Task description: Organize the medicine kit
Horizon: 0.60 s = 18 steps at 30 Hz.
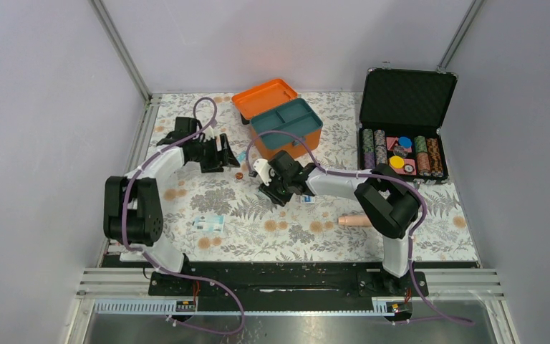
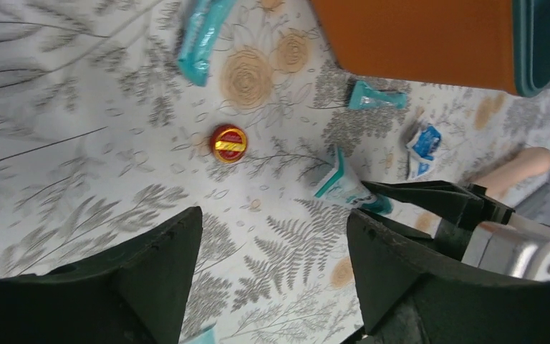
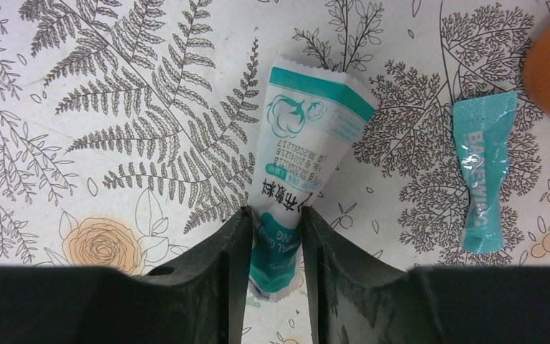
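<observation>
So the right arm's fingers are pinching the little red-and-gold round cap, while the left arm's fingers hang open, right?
Not quite. The right arm's fingers pinch the white-and-teal flat plastic packet, as the right wrist view shows; the red-and-gold round cap lies untouched. The left arm's fingers do hang open.
</observation>
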Each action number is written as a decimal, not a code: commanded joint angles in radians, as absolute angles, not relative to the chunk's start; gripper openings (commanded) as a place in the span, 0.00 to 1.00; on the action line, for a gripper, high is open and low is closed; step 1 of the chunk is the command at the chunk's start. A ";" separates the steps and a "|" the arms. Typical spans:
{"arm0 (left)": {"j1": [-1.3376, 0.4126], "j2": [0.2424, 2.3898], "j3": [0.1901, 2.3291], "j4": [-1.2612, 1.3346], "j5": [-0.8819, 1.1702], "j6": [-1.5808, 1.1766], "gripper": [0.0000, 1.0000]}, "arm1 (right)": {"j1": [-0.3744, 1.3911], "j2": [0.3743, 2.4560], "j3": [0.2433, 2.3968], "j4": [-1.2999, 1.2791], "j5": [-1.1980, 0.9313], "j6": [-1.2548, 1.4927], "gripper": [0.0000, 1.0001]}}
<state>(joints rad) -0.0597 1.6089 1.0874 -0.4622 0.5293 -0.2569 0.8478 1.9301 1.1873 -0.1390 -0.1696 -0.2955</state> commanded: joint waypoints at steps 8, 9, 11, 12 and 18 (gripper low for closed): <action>-0.159 1.895 1.161 -0.310 0.801 -0.354 0.64 | 0.836 1.977 1.129 -0.261 -0.334 -0.299 0.40; -0.166 1.909 1.172 -0.317 0.807 -0.352 0.63 | 0.835 1.973 1.126 -0.259 -0.335 -0.299 0.39; -0.181 1.928 1.185 -0.336 0.813 -0.340 0.60 | 0.832 1.960 1.122 -0.256 -0.338 -0.299 0.39; -0.188 1.935 1.187 -0.344 0.815 -0.338 0.58 | 0.831 1.955 1.124 -0.254 -0.337 -0.299 0.38; -0.208 1.928 1.171 -0.360 0.818 -0.336 0.52 | 0.823 1.934 1.134 -0.236 -0.320 -0.264 0.38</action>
<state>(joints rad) -0.1982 1.9339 1.1572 -0.3668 0.7773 -0.3443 0.8276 1.9247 1.1728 -0.1268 -0.3080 -0.2989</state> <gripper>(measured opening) 0.541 0.379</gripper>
